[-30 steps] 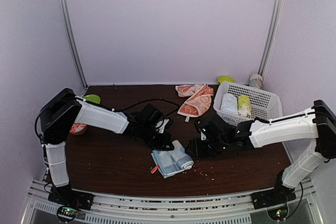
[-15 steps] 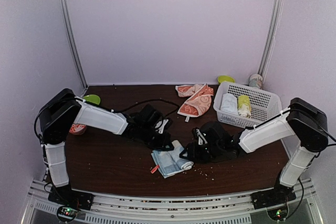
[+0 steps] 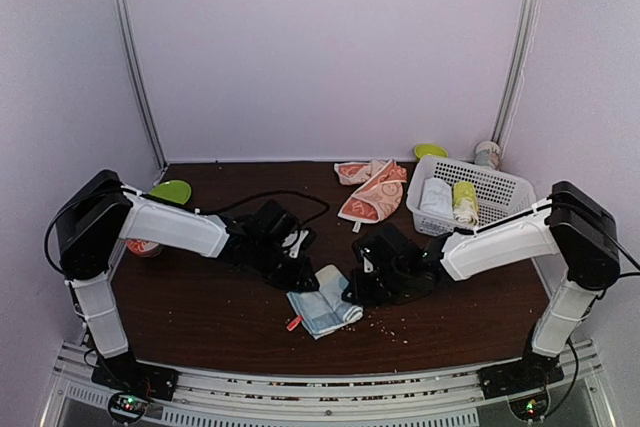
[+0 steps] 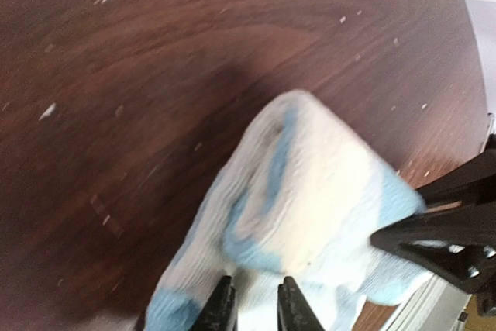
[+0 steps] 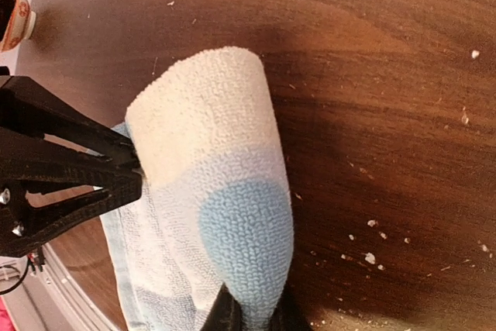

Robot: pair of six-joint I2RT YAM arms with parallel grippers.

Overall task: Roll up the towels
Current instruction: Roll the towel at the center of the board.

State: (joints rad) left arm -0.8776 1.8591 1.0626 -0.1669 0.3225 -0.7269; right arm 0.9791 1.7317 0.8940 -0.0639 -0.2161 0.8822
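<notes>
The light blue towel (image 3: 325, 301) lies at the table's front middle, its far part wound into a roll (image 5: 213, 153). My right gripper (image 5: 254, 317) is shut on the roll's right end, and the cloth bulges between its fingers. My left gripper (image 4: 254, 309) is at the roll's left end (image 4: 310, 191), jaws a little apart over the flat cloth, pinching nothing. In the top view the left gripper (image 3: 303, 275) and the right gripper (image 3: 353, 289) flank the roll. The orange towel (image 3: 372, 192) lies crumpled at the back, untouched.
A white basket (image 3: 498, 187) at the back right holds a white roll (image 3: 437, 197) and a yellow-green roll (image 3: 465, 201). A green dish (image 3: 172, 190) and a red-patterned bowl (image 3: 143, 246) sit at the left. A cup (image 3: 487, 154) stands behind the basket. Crumbs dot the table.
My right gripper moved left onto the roll's end and closed on it. My left gripper's jaws parted slightly, and the left arm drew back a little to the left.
</notes>
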